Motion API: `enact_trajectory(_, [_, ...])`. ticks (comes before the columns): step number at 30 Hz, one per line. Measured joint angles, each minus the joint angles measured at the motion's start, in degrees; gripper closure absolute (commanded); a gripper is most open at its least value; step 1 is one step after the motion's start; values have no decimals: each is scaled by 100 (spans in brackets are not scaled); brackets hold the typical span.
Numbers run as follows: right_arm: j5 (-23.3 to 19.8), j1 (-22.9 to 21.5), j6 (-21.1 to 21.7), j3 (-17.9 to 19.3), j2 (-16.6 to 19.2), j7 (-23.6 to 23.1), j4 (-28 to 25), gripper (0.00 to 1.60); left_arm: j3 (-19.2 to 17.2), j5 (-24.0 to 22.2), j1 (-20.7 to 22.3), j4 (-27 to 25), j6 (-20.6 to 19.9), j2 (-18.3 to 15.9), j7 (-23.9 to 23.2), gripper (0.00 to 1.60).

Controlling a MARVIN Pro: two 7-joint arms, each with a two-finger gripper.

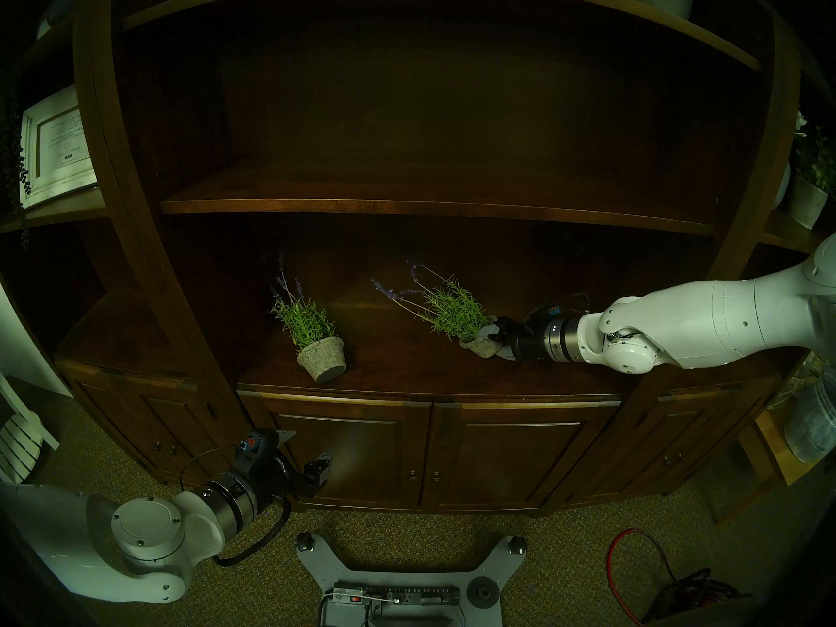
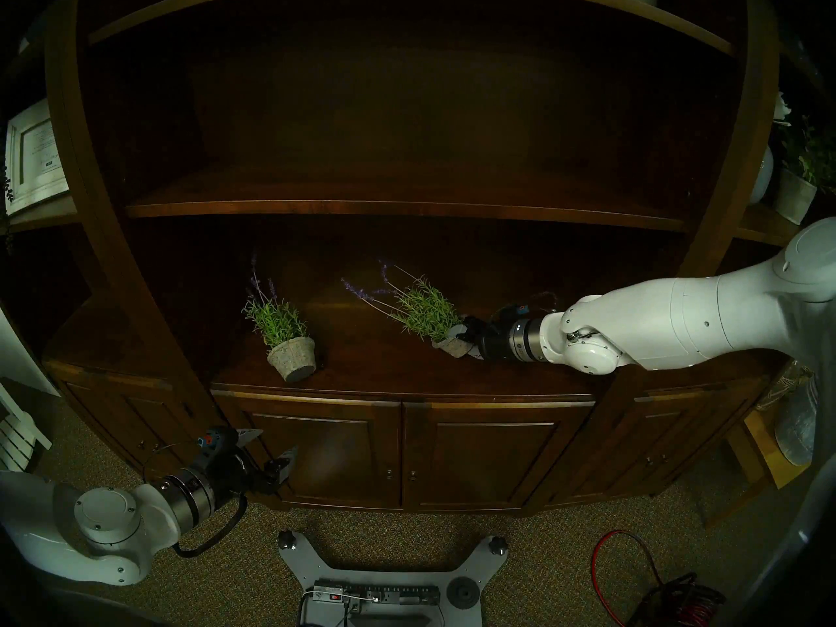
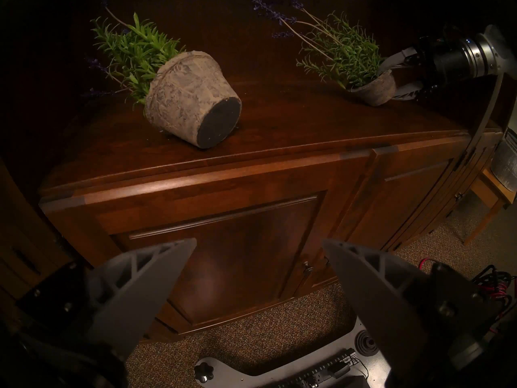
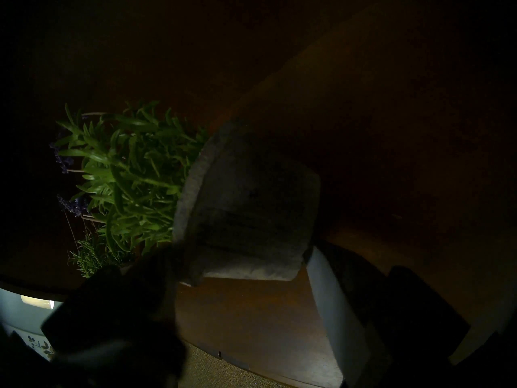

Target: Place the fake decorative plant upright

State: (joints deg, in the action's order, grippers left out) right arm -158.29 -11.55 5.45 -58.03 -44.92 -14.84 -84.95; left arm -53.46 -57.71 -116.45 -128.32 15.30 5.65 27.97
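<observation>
1. Head stereo left: on the dark wooden cabinet ledge [image 1: 407, 377] lie two fake lavender plants in grey stone-look pots. The left plant [image 1: 312, 341] lies tipped, its dark base turned toward the front edge. The right plant [image 1: 457, 318] is tilted, stems leaning up and to the left, and the right gripper [image 1: 491, 341] has a finger on each side of its pot, closed on it. The left gripper [image 1: 303, 449] hangs low before the cabinet doors, jaws spread and empty, well apart from both plants

2. Head stereo right: much the same. The right gripper [image 2: 463, 341] clasps the pot of the right plant [image 2: 425, 316]; the left plant [image 2: 285, 341] lies untouched on its side; the left gripper [image 2: 271, 449] stands wide open

3. Left wrist: both grey fingers [image 3: 145, 283] are far apart with nothing between them. Beyond, the left plant [image 3: 190, 99] lies on the ledge [image 3: 279, 132], and the right plant [image 3: 363, 68] sits tilted in the right gripper [image 3: 391, 76]

4. Right wrist: very dark. The pot of the right plant [image 4: 251, 205] fills the middle, a pale finger [image 4: 330, 309] against its base side and a dark finger at its rim side; leaves point left
</observation>
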Motion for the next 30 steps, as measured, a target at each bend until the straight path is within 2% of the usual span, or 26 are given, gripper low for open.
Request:
enact_trajectory(2, [-4, -20, -7, -19, 2, -7, -11, 160, 0, 0, 0, 0, 0, 0, 0, 0])
enact_trajectory(11, [168, -226, -218, -195, 44, 87, -311, 160, 0, 0, 0, 0, 0, 0, 0, 0])
enact_trajectory(18, [273, -413, -395, -379, 216, 173, -622, 160, 0, 0, 0, 0, 0, 0, 0, 0])
enact_trajectory(30, [199, -402, -559, -517, 515, -34, -575, 160, 0, 0, 0, 0, 0, 0, 0, 0])
